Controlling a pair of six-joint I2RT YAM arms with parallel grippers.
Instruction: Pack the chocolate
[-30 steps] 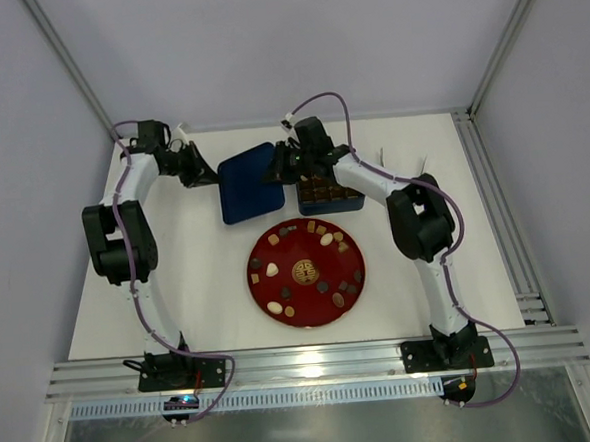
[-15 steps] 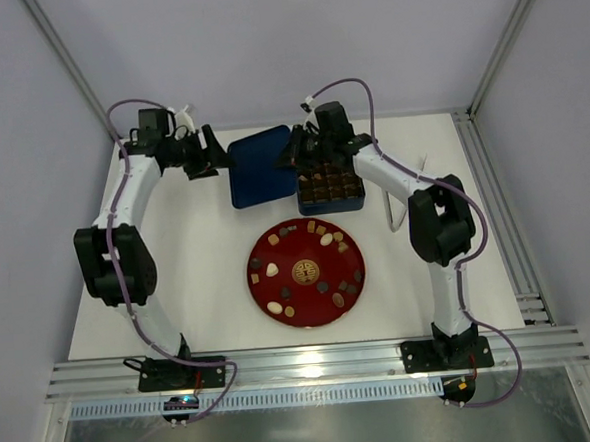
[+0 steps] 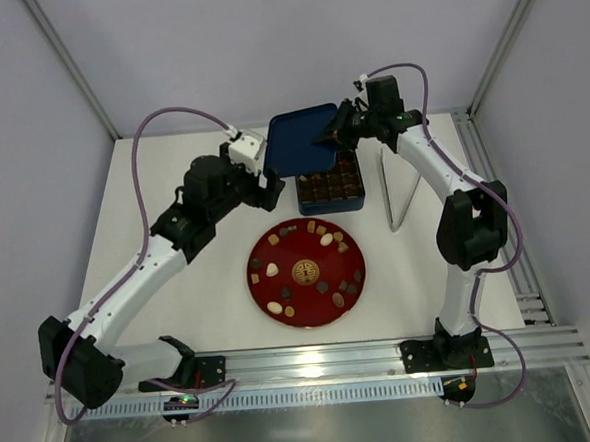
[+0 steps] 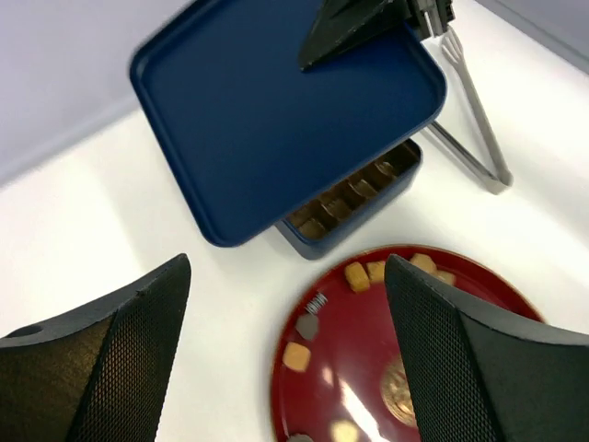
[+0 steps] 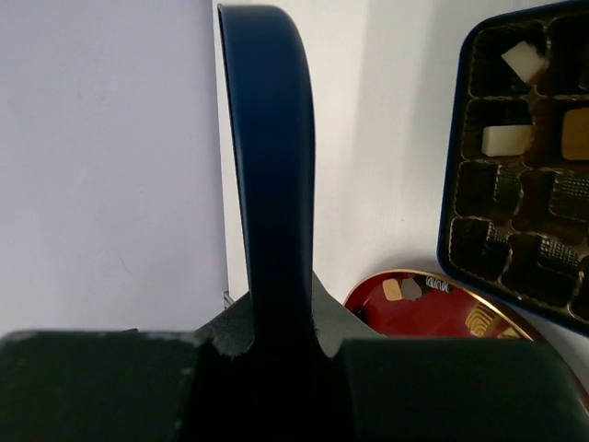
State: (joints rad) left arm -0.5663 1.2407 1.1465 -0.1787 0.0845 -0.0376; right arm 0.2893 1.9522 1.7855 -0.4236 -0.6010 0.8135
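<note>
1. Broadly, a white table point(image 3: 189, 288) carries everything, with both arms reaching toward its far side.
2. A large round red plate point(image 3: 299, 249) with a gold emblem at its centre sits mid-table, just in front of the tin.
3. A square dark-blue tin lid point(image 3: 300, 141) is raised and tilted, hollow side up. In the top view it overlaps the tin's far-left part, and the right wrist view shows it edge-on point(image 5: 271, 166).
4. A square dark-blue tin point(image 3: 331, 208) with a dark gridded insert rests flat behind the plate, partly under the lid point(image 4: 276, 120).
5. Metal tongs point(image 3: 403, 189) lie on the table just right of the tin.
6. The left gripper point(image 4: 285, 350) hovers near the plate's far-left rim, jaws spread wide and holding nothing.
7. The right gripper point(image 3: 341, 128) pinches the lid's right edge between its jaws.
8. The chocolate point(image 3: 326, 239), bite-sized pieces in dark brown, light brown and cream-white, lies mostly scattered around the plate's outer ring. Some pieces already fill compartments of the tin, including two white ones point(image 5: 506, 138), while several compartments show bare insert.
</note>
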